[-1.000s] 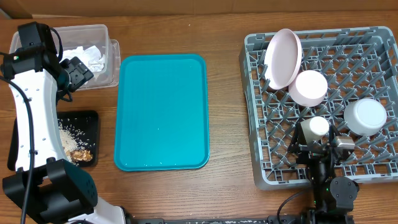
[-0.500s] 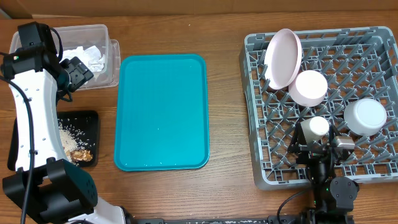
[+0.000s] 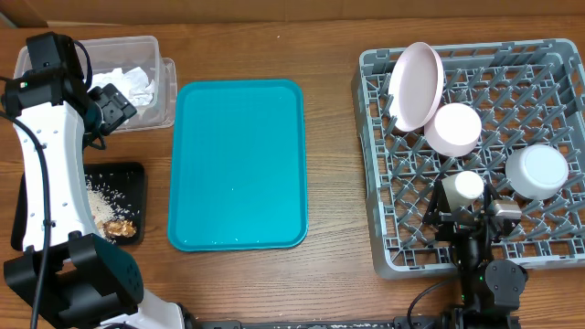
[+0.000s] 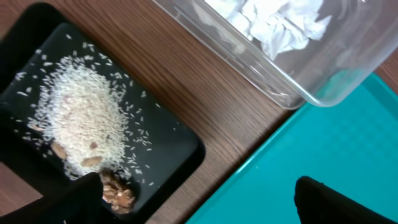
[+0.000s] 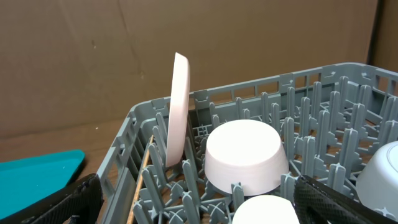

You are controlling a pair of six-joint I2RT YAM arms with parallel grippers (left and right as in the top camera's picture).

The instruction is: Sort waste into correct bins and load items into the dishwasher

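while both stand spread and empty, left fingers (image 4: 336, 202) near the rice (image 4: 78, 127), right fingers (image 5: 59, 202) flanking a white cup (image 5: 267, 213)

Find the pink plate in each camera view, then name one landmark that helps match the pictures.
Overhead: the pink plate is upper right, standing at the far left end of the grey rack.
Left wrist: not in it.
Right wrist: left of centre, on edge, beside an upturned white bowl.
Shared landmark: the teal tray, seen in all three.

Pinkish plate (image 5: 180, 109) upright in grey rack (image 5: 292, 79), inverted white bowl (image 5: 245, 155) beside it, teal tray (image 5: 37, 171) corner left
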